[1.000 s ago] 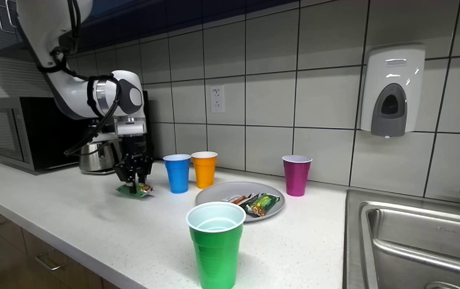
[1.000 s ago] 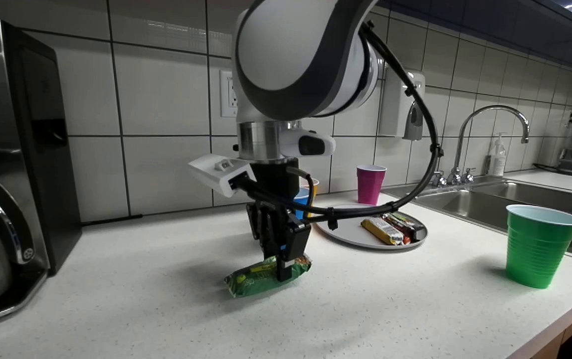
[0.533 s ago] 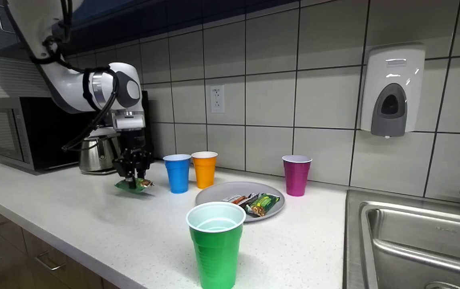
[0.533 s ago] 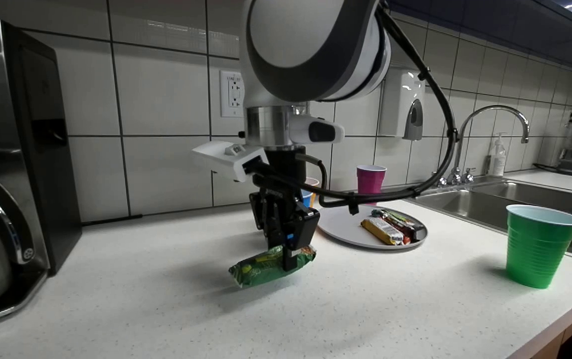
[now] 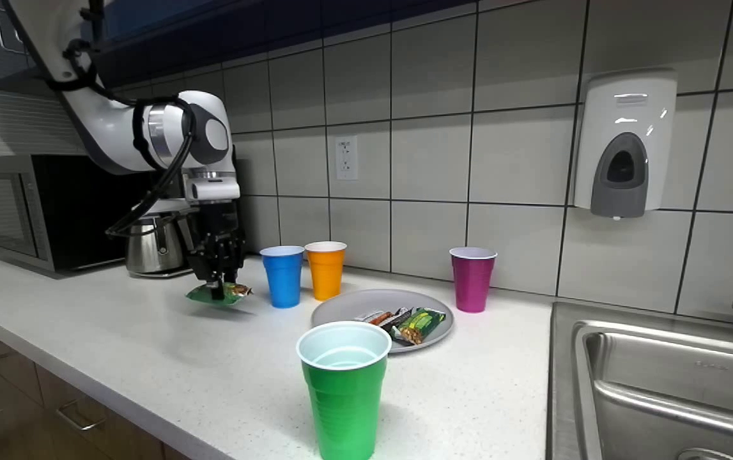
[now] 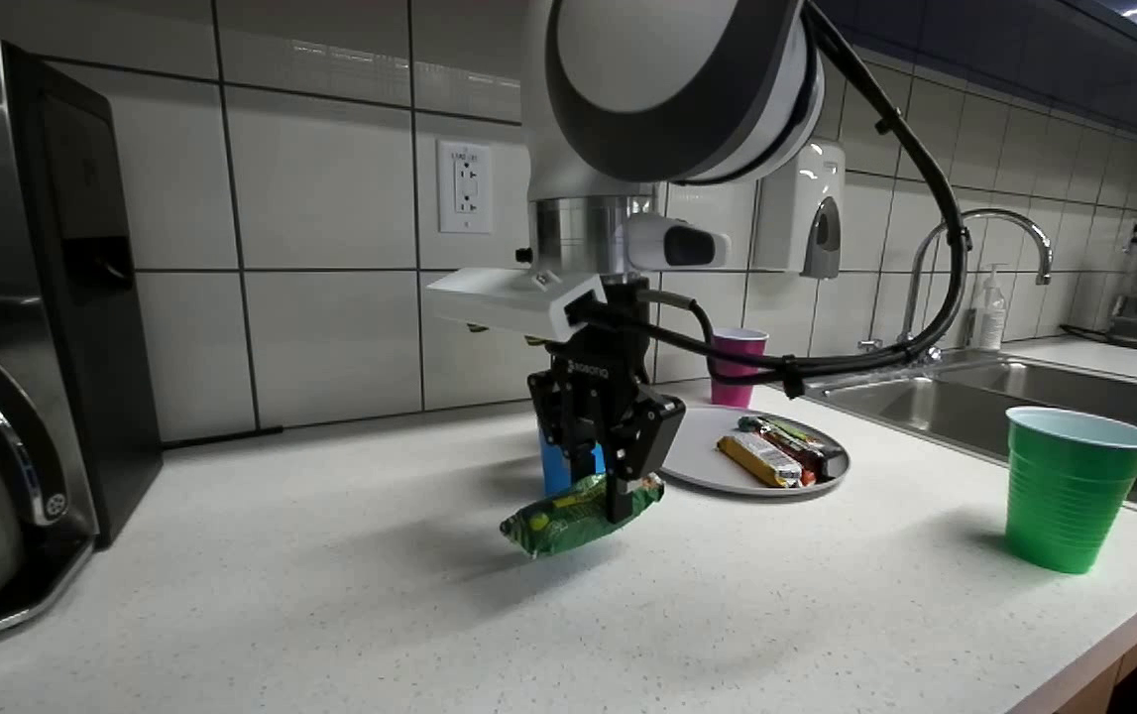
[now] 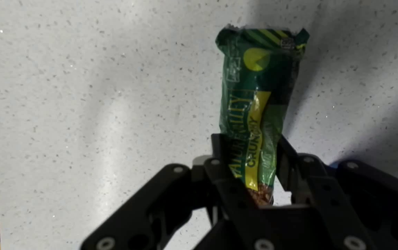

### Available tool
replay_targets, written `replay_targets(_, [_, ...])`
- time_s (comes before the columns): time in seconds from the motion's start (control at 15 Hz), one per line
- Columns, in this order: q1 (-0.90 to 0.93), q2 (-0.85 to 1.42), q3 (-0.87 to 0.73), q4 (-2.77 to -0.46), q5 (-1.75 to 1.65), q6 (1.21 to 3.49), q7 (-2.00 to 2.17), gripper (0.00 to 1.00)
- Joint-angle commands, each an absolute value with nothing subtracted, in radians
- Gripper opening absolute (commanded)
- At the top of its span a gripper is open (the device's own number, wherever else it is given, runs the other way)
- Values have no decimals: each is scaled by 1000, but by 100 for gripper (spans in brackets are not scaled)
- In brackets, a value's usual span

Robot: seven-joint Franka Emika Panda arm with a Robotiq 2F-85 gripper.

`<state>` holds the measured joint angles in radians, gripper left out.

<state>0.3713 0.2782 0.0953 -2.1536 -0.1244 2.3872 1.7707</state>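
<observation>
Wrist view, green wrapped bar (image 7: 256,100) reading NATURE VALLEY CRUNCHY, pinched in the gripper (image 7: 250,152), just above the speckled counter (image 7: 81,111), in an exterior view white ROBOTIQ lettering (image 6: 589,370) on the gripper

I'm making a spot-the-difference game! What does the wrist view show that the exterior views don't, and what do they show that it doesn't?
Only the wrist view: the readable word CRUNCHY on the green Nature Valley granola bar.
Only the exterior views: the green plastic cup, magenta plastic cup, gray plate and wall-mounted soap dispenser.
Shared: the gripper closed on that bar, over the speckled countertop.
</observation>
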Motion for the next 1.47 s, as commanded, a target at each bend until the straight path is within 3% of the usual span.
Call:
replay_targets(0.0, [337, 220, 102, -2192, -146, 2358, 1716, 12])
replay_targets(1.4, [227, 174, 69, -2176, -211, 2238, 1578, 12])
